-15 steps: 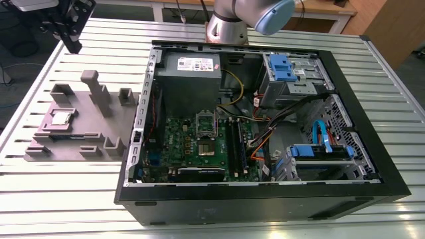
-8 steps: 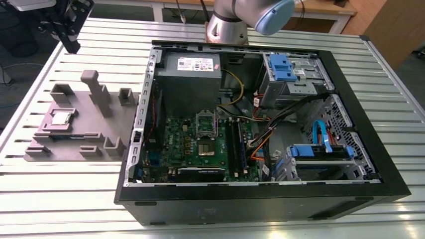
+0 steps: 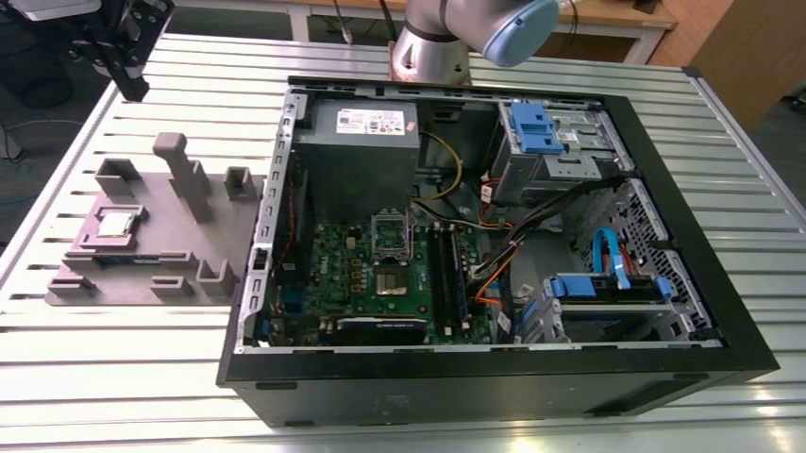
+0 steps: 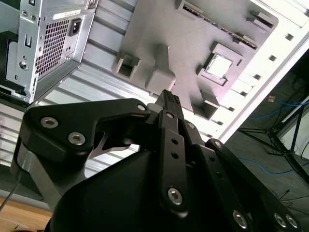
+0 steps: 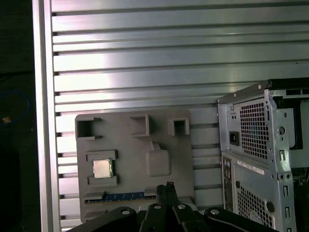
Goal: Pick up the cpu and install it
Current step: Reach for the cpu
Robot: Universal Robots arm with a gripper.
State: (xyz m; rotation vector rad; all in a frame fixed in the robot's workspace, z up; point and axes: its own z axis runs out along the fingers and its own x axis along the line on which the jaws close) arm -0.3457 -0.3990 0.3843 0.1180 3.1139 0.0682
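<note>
The cpu is a small silver square lying in a recess of the mauve-grey tray at the exterior view's left, beside the open computer case. Both wrist views show the cpu resting on the tray. My gripper hangs high over the tray at the table's left side. Its black fingers meet in a narrow point with nothing between them in both wrist views.
Inside the case lie the green motherboard with its metal-framed socket, a grey power supply, blue drive brackets and loose cables. Upright blocks stand on the tray. The slatted metal table stretches well on behind the gripper.
</note>
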